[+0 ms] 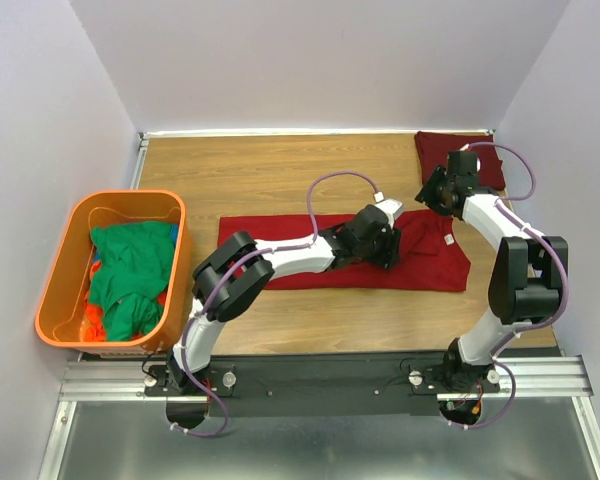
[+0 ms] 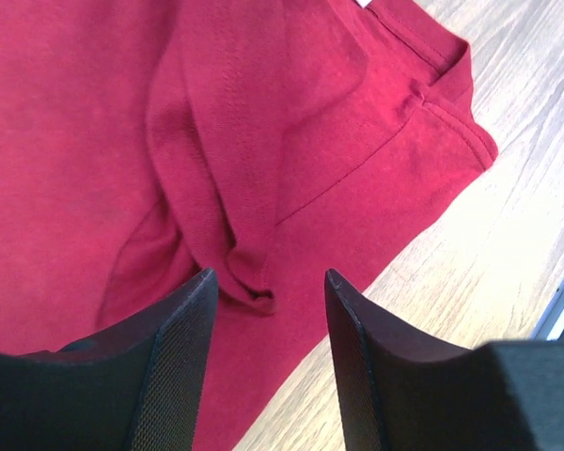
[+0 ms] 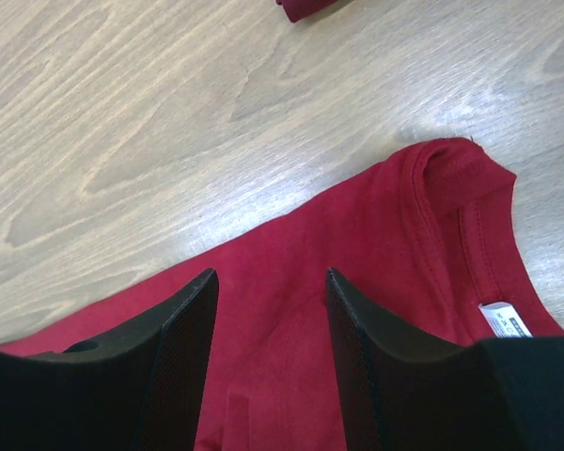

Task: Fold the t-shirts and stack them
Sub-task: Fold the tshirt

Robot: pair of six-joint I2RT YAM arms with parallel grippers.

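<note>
Red t-shirt (image 2: 75,141): matt soft knit cloth, stitched seams, ribbed collar. I can't tell what the white tag (image 3: 505,319) is made of. Maroon t-shirt (image 1: 450,150), far right: same matt cloth, darker. Green t-shirt (image 1: 130,265), left: matt cloth, crumpled. Tub (image 1: 55,290): smooth orange plastic, slight sheen. Bench (image 1: 260,170): pale wood grain, smooth, satin. My left hand (image 2: 268,282) has matt black fingers (image 2: 183,376) with fine mesh texture; right hand (image 3: 271,282) likewise. Arm shell (image 1: 300,258): glossy white plastic. Near rail (image 1: 110,380): dull grey metal.
</note>
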